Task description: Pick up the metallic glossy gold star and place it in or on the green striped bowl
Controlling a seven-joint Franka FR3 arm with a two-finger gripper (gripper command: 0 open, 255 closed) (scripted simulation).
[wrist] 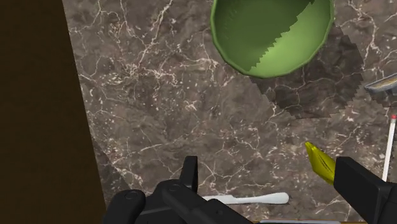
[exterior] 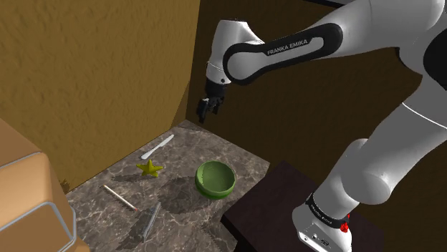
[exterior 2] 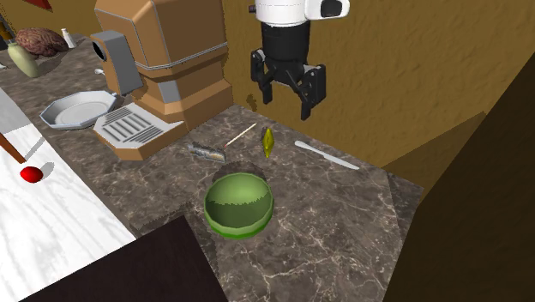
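both exterior views above shared counter (exterior: 186,215)

I see dim light in the shoulder view: the wall (exterior: 93,71) at upper left is lit ochre, while the right of the frame falls dark. A soft shadow lies on the counter (exterior: 183,222) left of the bowl (exterior: 215,192). In the wrist view a jagged-edged shadow crosses the bowl's inside. The arm (exterior: 286,50) has a mild sheen.

- White knife (exterior 2: 326,155), right of centre in the second exterior view, on the marble counter (exterior 2: 343,232).
- Thin stick (exterior 2: 241,134) and grey tool (exterior 2: 207,152), just left of centre.
- Brown machine (exterior 2: 163,51), upper left.
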